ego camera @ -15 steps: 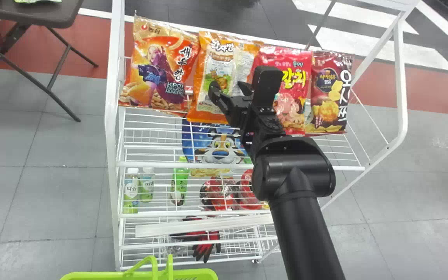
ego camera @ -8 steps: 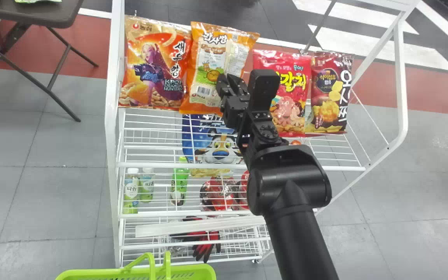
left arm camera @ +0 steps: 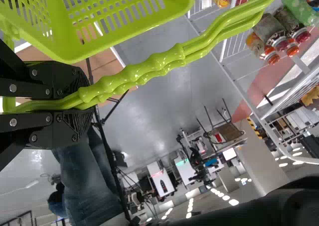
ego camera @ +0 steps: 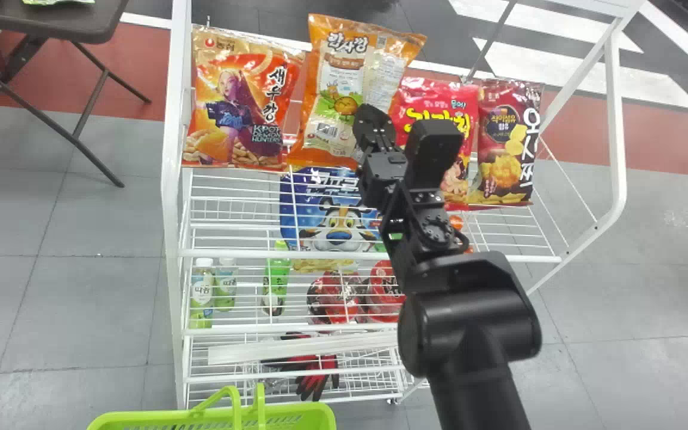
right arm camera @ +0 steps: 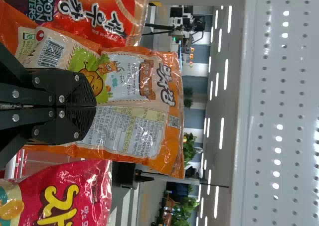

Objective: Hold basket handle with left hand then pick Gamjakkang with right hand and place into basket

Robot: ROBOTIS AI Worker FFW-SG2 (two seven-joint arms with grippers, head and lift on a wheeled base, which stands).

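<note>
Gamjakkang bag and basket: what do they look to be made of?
The Gamjakkang bag looks like glossy plastic film, given its highlights and crinkled edges; foil lining can't be told. The basket seems smooth molded plastic, judging by its even green color, regular slots and soft shine.

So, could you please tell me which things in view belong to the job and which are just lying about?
Part of the job:
- Gamjakkang, pinched in the right gripper
- Basket, its handle in the left gripper

Just lying about:
- Orange-red bag, pink-red bag, maroon bag
- Blue bag lower down
- Capped bottles
- Red-and-black gloves
</note>
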